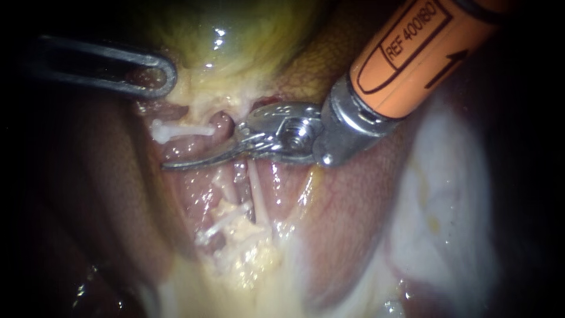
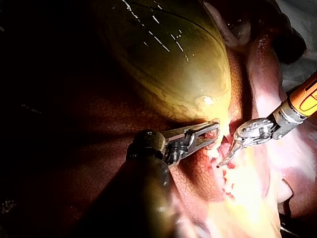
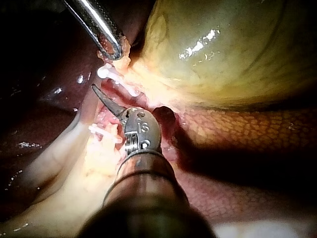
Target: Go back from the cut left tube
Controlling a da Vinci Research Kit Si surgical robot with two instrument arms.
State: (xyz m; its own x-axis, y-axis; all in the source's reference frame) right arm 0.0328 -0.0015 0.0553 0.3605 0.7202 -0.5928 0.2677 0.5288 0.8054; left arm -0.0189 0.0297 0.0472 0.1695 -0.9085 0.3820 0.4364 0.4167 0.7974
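My right instrument point(image 1: 168, 166) comes in from the upper right on an orange shaft. Its curved blades lie together, pointing left across the dissected bed below the gallbladder point(image 1: 235, 35). Just above the blades, a white clip point(image 1: 176, 130) sits on the upper stump of the cut left tube point(image 1: 220, 123). Below them, more white clips point(image 1: 220, 225) lie in the fatty tissue. A pale tube point(image 1: 256, 191) runs down from under the blades' hinge. My left instrument point(image 1: 168, 73) is shut on pale tissue at the gallbladder's lower end.
The liver point(image 1: 347, 206) flanks the bed on both sides. White fatty tissue point(image 1: 447, 224) lies to the right. In the right wrist view my left instrument point(image 3: 113, 49) stands just ahead of the blade tip point(image 3: 95, 88), beside the gallbladder point(image 3: 233, 49).
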